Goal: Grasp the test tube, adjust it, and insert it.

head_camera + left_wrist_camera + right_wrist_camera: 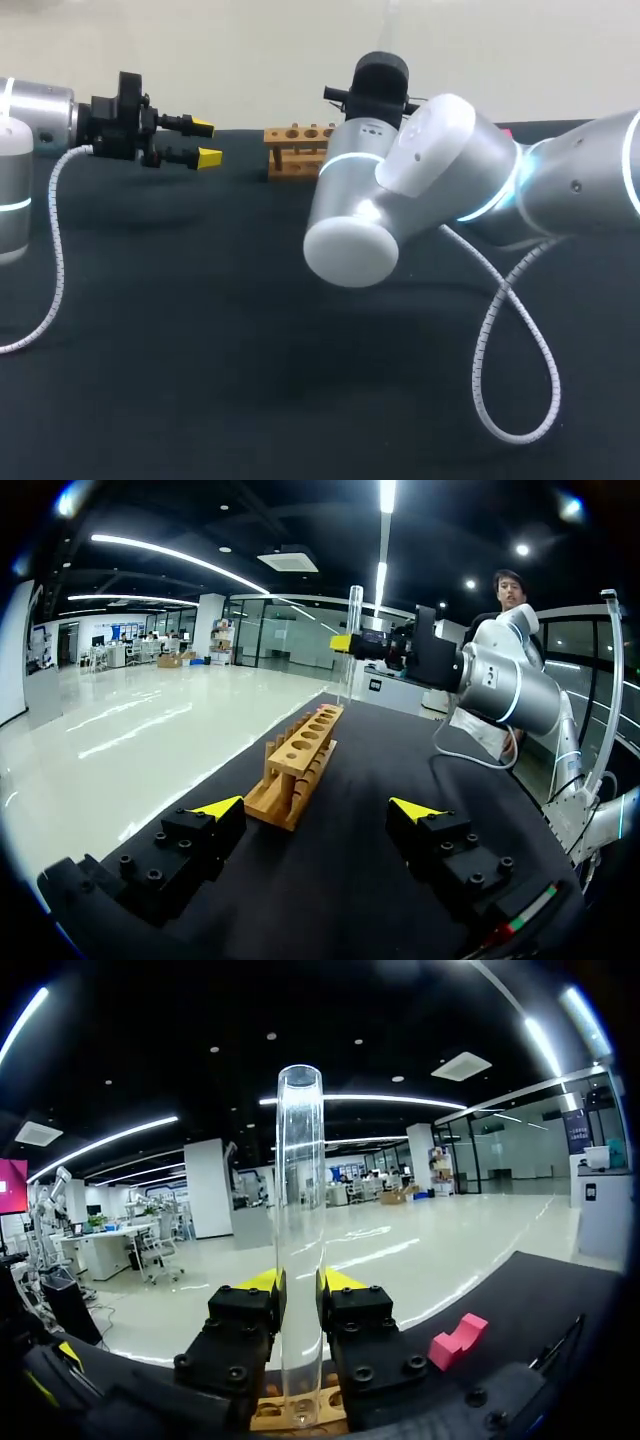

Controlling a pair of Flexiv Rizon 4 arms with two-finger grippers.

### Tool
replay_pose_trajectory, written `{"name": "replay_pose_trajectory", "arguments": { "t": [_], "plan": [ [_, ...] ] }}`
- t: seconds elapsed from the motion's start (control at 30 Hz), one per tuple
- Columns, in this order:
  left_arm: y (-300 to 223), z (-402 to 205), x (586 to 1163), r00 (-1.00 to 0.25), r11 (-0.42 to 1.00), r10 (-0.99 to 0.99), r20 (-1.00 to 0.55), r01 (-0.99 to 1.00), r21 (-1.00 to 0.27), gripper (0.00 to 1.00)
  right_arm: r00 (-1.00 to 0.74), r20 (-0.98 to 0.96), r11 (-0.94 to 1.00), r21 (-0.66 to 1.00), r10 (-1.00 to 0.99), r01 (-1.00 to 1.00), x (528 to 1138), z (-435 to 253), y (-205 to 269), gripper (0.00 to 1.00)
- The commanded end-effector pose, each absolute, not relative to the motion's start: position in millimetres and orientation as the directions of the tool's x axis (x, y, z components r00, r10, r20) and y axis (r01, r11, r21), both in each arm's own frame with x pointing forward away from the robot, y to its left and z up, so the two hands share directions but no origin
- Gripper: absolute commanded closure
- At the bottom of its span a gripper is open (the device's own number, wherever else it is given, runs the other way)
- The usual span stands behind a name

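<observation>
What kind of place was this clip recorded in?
Probably a lab-style robot workbench: a black-covered table, a wooden test tube rack on it, and a clear test tube held upright in the right arm's jaws.

Robotics lab: left arm [40,115] and right arm [450,160] over a black table [200,350] bearing a tube rack [298,150].

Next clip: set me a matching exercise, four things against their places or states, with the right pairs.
1 test tube
2 wooden rack
3 left tool
4 pink block

A open, holding nothing
B on the table beside the right tool
C upright, clamped in the right tool
D on the table ahead of the left tool

Pairs: 1-C, 2-D, 3-A, 4-B
</observation>
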State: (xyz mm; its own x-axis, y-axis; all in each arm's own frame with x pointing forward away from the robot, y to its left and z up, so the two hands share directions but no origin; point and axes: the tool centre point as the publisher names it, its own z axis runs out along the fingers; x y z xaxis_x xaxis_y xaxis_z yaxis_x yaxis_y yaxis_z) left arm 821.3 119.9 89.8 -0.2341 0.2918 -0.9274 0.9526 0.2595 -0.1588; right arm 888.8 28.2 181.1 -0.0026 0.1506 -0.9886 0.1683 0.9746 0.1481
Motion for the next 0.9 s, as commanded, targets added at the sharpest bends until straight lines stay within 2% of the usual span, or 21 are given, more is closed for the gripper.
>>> {"name": "replay_pose_trajectory", "arguments": {
  "t": [0.03,0.9],
  "plan": [
    [120,89,819,-0.23,0.264,0.289,-0.929,0.952,-0.154,0.0,0.005,-0.988,0.976,0.151,0.152,0.157,898,176,28,1.0],
    [120,89,819,-0.23,0.264,0.289,-0.929,0.952,-0.154,0.0,0.009,-0.99,0.979,0.142,0.142,0.145,913,162,24,1.0]
  ]
}}
